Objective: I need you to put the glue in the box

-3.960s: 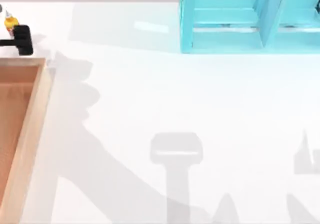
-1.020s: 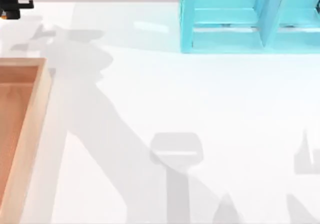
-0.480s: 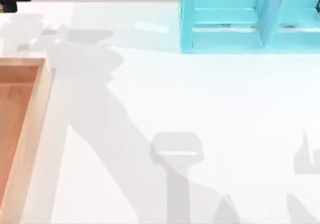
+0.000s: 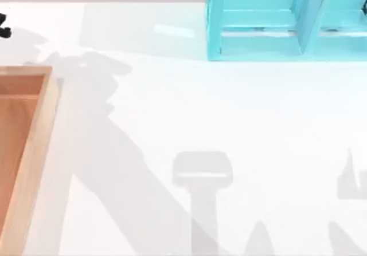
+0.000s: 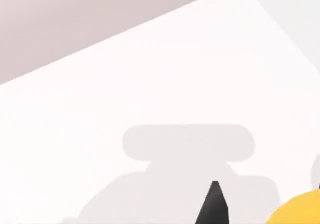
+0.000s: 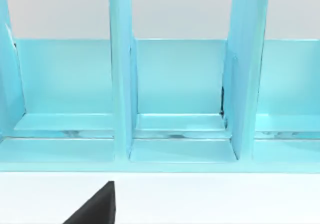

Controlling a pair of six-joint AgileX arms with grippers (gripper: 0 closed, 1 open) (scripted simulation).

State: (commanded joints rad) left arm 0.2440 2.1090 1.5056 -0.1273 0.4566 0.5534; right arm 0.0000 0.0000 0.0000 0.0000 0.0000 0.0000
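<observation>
left gripper [image 4: 3, 26] sits at the far left edge of the top view, toward the table's back left corner, beyond the back rim of the box [image 4: 35, 136]. in the top view a small black piece of it is visible; whether its fingers are apart or together cannot be told.

left wrist view: one dark pointed fingertip [image 5: 213, 205] rises at the lower edge, and a rounded yellow-orange piece of the glue [image 5: 299, 211] shows just beside it at the corner. they lie close together; contact between them cannot be confirmed. white table [image 5: 165, 83] below, with a grey shadow of the gripper on it.

box: light tan rim, reddish-brown floor, at the left side of the table, cut off by the edge of the top view.

right gripper [image 6: 96, 206]: a dark finger edge shows in the right wrist view, facing the turquoise shelf unit [image 6: 175, 98] with its upright dividers. finger state cannot be told. the shelf unit stands at the table's back right.
</observation>
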